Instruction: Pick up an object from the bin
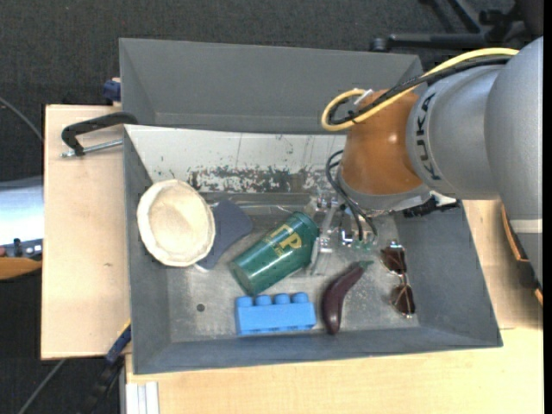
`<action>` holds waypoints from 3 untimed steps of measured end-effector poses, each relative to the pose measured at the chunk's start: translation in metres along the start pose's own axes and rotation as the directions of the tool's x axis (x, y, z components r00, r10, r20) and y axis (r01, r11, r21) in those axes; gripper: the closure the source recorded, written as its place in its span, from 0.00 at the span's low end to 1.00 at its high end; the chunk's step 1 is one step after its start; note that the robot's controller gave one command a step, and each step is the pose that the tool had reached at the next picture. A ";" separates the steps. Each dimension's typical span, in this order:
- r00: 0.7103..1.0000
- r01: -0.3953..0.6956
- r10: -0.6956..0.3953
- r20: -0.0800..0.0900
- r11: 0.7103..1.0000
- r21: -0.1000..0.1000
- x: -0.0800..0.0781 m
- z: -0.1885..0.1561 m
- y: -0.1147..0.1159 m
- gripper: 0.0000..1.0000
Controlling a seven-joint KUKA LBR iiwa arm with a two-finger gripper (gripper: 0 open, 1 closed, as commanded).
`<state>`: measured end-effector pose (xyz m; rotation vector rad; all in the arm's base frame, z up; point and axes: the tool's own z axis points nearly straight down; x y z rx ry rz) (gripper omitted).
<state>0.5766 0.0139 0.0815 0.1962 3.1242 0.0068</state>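
**Hovering low beside the green can, mid-bin**

Can [274, 253]: green, yellow lettering up, lying on its side in the middle of the bin [470, 283]. Its long axis slants from lower left to upper right. It is a round body on a flat floor, so I judge it would roll if nudged sideways. A grasp across its width looks safer than a push at the end.

Gripper [343, 231]: low in the bin, just beside the can's upper-right end. Contact is not clear. Nothing is seen held. How wide it stands I cannot tell, because the orange wrist cover [379, 145] above hides much of it.

Eggplant [338, 296]: dark purple, just below the gripper, with its narrow end pointing up toward it. It lies close to the can's right side. Either the eggplant or the can could be the target, and I cannot say which.

Block [274, 312]: blue and studded, flat on the floor near the front wall. It sits below the can and left of the eggplant.

Sunglasses [399, 279]: right of the gripper, toward the right wall and apart from it.

Cap [177, 222]: white, against the left wall. It overlaps a grey-blue piece [228, 224] that reaches toward the can's lower-left end.

The arm comes in over the right rim, which accounts for the wrist hanging over the bin's right half. In my judgement the pick is not yet made.
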 end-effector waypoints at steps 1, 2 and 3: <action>0.991 -0.132 0.132 -0.002 0.991 0.002 0.026 0.010 0.003 1.00; 0.991 -0.132 0.132 -0.003 0.991 0.002 0.026 0.010 0.003 1.00; 0.991 -0.132 0.132 -0.003 0.991 0.002 0.026 0.010 0.003 1.00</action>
